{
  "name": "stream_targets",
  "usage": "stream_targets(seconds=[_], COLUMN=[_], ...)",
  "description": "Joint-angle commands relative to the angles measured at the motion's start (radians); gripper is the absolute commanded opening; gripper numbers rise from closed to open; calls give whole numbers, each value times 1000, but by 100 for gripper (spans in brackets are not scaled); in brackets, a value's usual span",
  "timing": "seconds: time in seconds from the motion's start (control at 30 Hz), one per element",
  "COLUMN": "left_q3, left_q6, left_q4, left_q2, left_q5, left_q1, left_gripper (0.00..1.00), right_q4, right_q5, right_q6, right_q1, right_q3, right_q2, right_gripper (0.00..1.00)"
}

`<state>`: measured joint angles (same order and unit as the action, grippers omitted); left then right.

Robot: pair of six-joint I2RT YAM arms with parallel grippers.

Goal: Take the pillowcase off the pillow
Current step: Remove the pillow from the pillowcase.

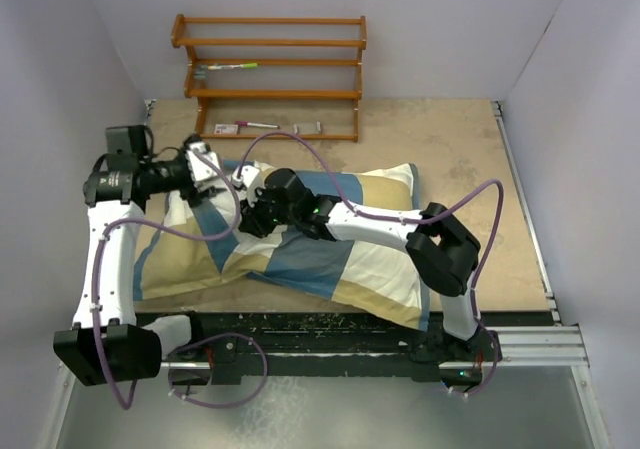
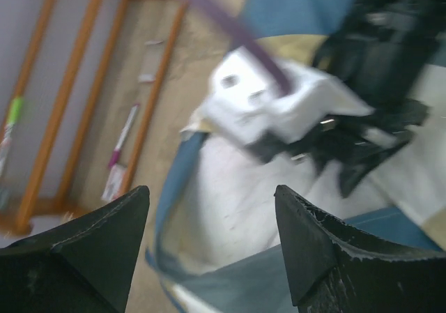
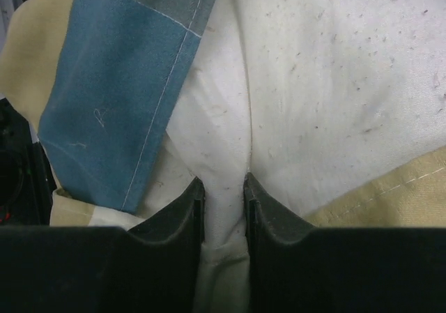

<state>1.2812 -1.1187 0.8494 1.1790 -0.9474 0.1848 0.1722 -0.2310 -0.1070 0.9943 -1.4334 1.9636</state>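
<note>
Right gripper (image 3: 223, 187) pinches the pillow (image 3: 334, 83); left gripper (image 2: 209, 196) gapes by the pillowcase (image 2: 293, 10) edge.

Looking like a robotics lab cell: white panels (image 1: 60, 49) are boxing in a board tabletop (image 1: 450, 149), w/ an alu rail (image 1: 530, 344) running along the front (purple cables (image 1: 290, 135) looping).

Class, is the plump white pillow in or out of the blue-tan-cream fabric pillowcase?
Mostly in: the pillowcase covers it; white pillow shows only at the opening.

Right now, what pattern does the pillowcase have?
The pillowcase has broad tan, cream and blue blocks, clearest in the top external view.
</note>
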Motion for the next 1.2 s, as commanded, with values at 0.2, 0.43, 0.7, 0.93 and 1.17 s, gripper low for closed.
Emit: stream_targets(seconds=[0.2,0.43,0.7,0.93,1.17], left_q3=[-127,-253,-333,-290,-367], left_q6=[-391,-395,-269,-195,-237], left_q4=[270,226,-26,-110,-134], left_q2=[-54,-80,-93,-45,-50], left_q5=[154,194,342,256,297], left_q1=[-174,-174,-163,9,84], left_gripper=[72,67,3,0,0], right_q4=[-16,47,83,95,113], right_q5=[15,-24,-27,-7,-7], right_q6=[-52,-114,-151,-146,-151], right_q1=[-58,-100,-126,-142,-144], right_q3=[110,163,227,338,418], right_q2=[-59,-109,-148,-234,-335], right_gripper=[10,0,0,0,0])
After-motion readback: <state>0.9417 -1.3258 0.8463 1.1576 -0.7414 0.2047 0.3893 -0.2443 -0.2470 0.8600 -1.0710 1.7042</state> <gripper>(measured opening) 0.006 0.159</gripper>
